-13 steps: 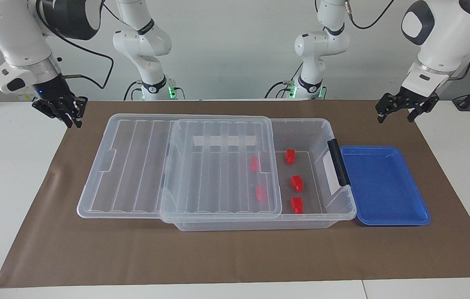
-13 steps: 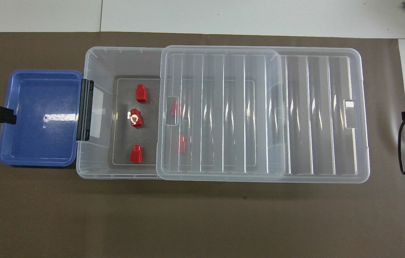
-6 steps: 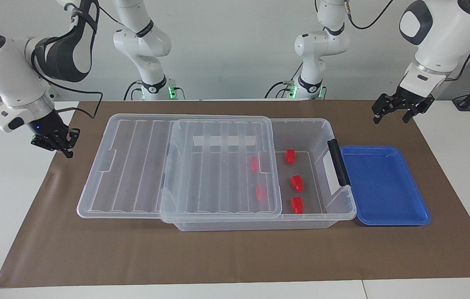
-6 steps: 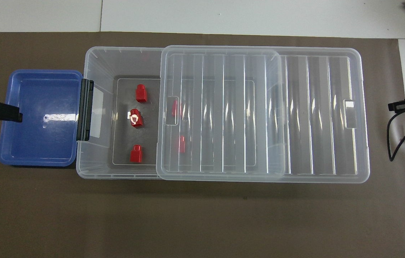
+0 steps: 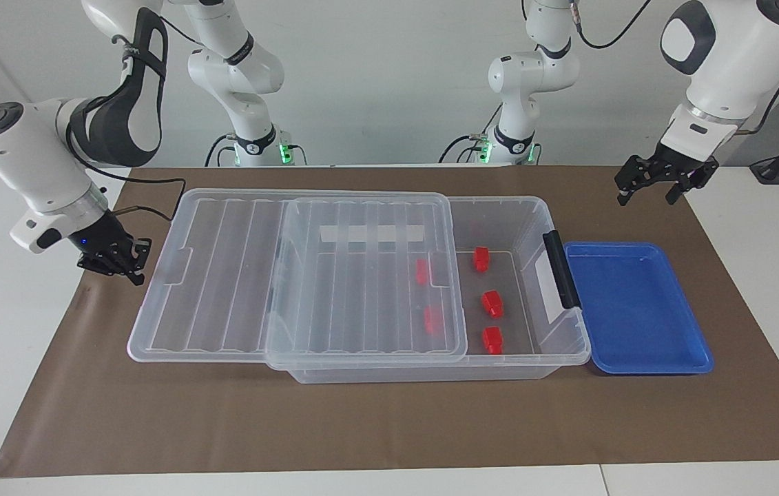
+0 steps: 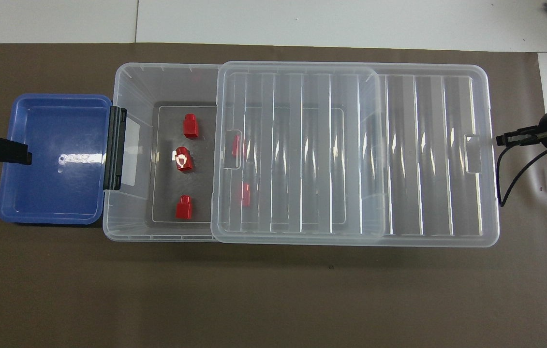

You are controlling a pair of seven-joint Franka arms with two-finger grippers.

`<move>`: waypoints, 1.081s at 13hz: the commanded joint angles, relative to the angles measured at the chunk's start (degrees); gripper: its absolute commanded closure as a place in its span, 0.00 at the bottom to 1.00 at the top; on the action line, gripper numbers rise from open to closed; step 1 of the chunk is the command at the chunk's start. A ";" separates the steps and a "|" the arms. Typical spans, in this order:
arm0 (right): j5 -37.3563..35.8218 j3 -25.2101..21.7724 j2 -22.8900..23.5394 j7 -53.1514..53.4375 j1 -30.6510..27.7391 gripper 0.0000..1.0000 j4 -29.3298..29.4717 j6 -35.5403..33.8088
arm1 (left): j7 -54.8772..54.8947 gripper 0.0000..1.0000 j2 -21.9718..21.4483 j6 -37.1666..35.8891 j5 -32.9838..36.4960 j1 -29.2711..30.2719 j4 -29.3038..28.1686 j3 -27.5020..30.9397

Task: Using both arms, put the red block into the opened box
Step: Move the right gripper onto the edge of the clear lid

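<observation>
The right gripper [image 5: 129, 265] is seen low at the right arm's end of the table, its fingertips brought together on nothing, just beside the end edge of the clear lid [image 5: 293, 275]; from there, it is judged, the closed tip is placed to push the lid along the box [image 5: 499, 207] rather than to grasp it. The lid lies slid partway off, overhanging toward this gripper, so that the box end toward the left arm is uncovered. Five red blocks [image 5: 492, 304] are already inside the box: three in the uncovered part, two seen through the lid. The left gripper [image 5: 658, 180], with fingers spread apart and holding nothing, hangs above the blue tray [image 5: 637, 310], which is bare and touches the box's black handle [image 5: 561, 269]; that arm appears to wait. The placing is judged done, with only the lid left to close.
</observation>
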 commanded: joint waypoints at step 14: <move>3.55 0.25 -0.21 7.79 9.80 1.00 -1.08 1.12 | -0.86 0.00 -1.60 2.32 -0.87 0.23 -2.08 -0.42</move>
